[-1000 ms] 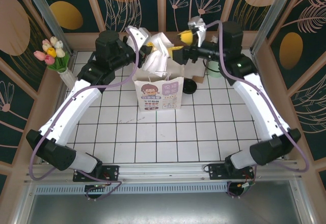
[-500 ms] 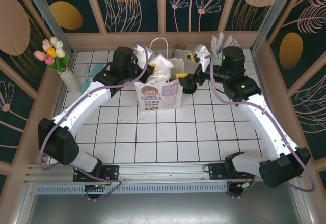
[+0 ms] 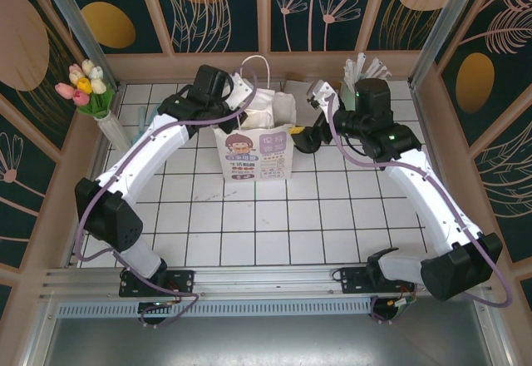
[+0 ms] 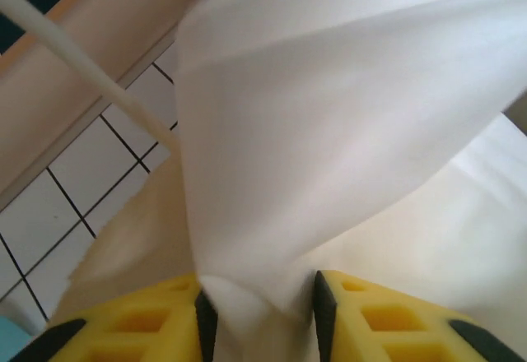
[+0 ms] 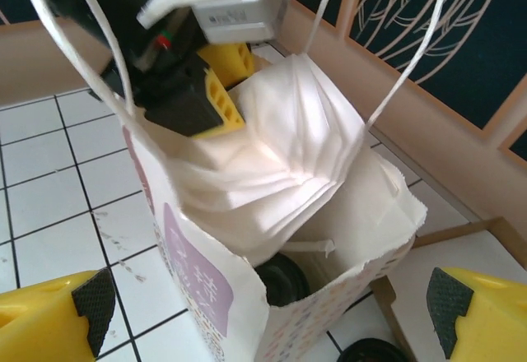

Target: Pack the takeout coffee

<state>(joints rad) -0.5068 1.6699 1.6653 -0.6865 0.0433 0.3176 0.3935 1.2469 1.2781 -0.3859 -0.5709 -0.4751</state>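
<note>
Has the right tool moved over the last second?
Yes: the right tool moved down-frame from the back rail to beside the white paper bag.

Top overhead; wrist views close, apparently sharing bag.

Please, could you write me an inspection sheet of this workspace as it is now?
Surface: white tiled table.
Job's things: takeout coffee, black top showing inside the upright paper bag.
Clutter: tulips, cup of wrapped straws, black round piece beside the bag.
Grippers: left claw has bag paper between its fingers, grip unclear; right claw open near the bag's mouth.
Cables: purple cables along both arms.
Surroundings: dark leaf-pattern walls.
</note>
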